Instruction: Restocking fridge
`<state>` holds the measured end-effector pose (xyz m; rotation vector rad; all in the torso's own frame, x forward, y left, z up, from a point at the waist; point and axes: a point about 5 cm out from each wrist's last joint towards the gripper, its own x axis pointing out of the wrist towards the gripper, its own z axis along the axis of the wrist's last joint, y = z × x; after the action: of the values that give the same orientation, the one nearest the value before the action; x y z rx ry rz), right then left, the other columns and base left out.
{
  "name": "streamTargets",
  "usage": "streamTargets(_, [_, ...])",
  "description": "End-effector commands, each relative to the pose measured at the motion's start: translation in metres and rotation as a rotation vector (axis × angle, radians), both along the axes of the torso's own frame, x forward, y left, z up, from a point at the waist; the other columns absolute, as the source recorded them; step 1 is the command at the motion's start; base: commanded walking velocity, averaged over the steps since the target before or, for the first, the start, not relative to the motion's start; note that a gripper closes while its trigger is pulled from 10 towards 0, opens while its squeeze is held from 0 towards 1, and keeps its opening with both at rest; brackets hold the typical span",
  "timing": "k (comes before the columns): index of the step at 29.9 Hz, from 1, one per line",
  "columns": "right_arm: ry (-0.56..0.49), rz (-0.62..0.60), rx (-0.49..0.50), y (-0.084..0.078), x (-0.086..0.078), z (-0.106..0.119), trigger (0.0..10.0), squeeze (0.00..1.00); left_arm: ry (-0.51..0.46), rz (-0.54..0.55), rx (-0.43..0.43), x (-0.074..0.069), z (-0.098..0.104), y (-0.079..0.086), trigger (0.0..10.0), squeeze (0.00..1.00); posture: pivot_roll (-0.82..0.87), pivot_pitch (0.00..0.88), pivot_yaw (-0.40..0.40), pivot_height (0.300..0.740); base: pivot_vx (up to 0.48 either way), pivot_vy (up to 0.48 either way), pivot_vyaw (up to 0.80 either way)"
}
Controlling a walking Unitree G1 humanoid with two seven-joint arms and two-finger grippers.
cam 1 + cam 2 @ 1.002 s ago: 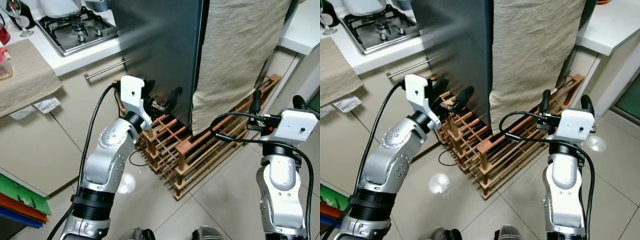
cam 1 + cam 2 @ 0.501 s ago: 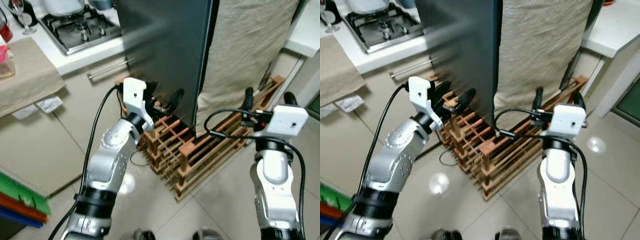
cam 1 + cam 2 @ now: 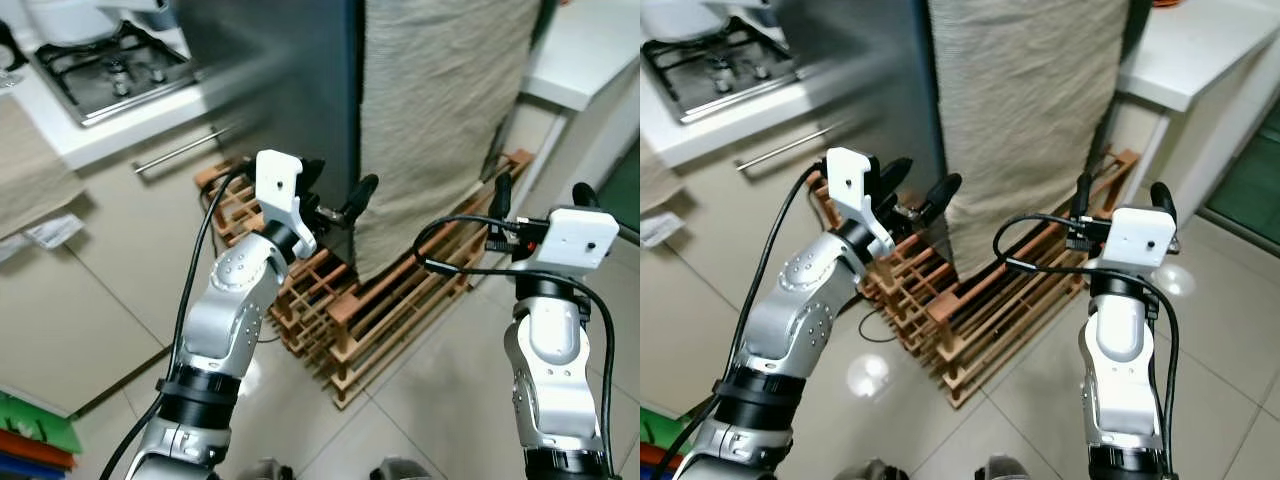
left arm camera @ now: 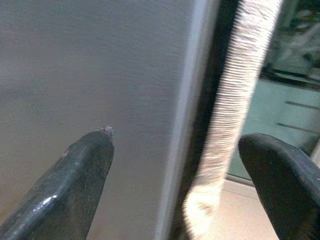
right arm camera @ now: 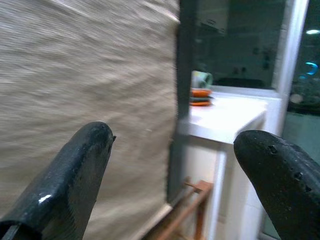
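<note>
This is a home kitchen. A gas hob sits in a white tabletop beside a tall steel fridge. A wooden wine rack stands on the tiled floor.

head pair: high, downward | wrists: close on fridge, somewhat blurred

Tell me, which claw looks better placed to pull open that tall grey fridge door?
Probably the left claw: open, raised right at the edge of the tall grey fridge door, beside the hanging beige cloth. The right claw, also open, sits farther off.
</note>
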<state>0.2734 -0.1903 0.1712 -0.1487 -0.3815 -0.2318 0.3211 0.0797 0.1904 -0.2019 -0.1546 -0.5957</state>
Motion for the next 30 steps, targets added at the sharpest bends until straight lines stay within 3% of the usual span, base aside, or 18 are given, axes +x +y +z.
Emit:
streamTargets(1, [-0.003,0.010,-0.004,0.003,0.001,0.000,10.0,0.44,0.013,0.018,-0.008,0.005,0.003,0.004,10.0,0.00,-0.18,0.068,0.085,0.732,0.000,0.000,0.00])
streamTargets(6, [0.000,0.010,-0.004,0.003,0.000,-0.001,10.0,0.43,0.007,-0.018,-0.008,0.004,0.008,0.002,10.0,0.00,-0.18,0.066,0.086,0.732,0.000,0.000,0.00])
streamTargets(11, [0.007,0.003,-0.004,0.001,0.000,-0.003,10.0,0.43,-0.011,-0.087,0.044,0.002,0.007,-0.004,10.0,0.00,-0.19,0.059,0.089,0.732,0.000,0.000,0.00])
streamTargets(20, [0.029,0.013,-0.017,0.002,0.001,-0.008,10.0,0.44,0.021,-0.069,0.019,0.005,0.004,-0.003,10.0,0.00,-0.19,0.046,0.088,0.732,0.000,0.000,-0.77])
streamTargets(30, [0.019,0.026,-0.019,0.003,0.002,-0.007,10.0,0.44,0.040,-0.074,0.029,0.005,-0.001,-0.005,10.0,0.00,-0.19,0.037,0.085,0.732,0.000,0.000,0.00])
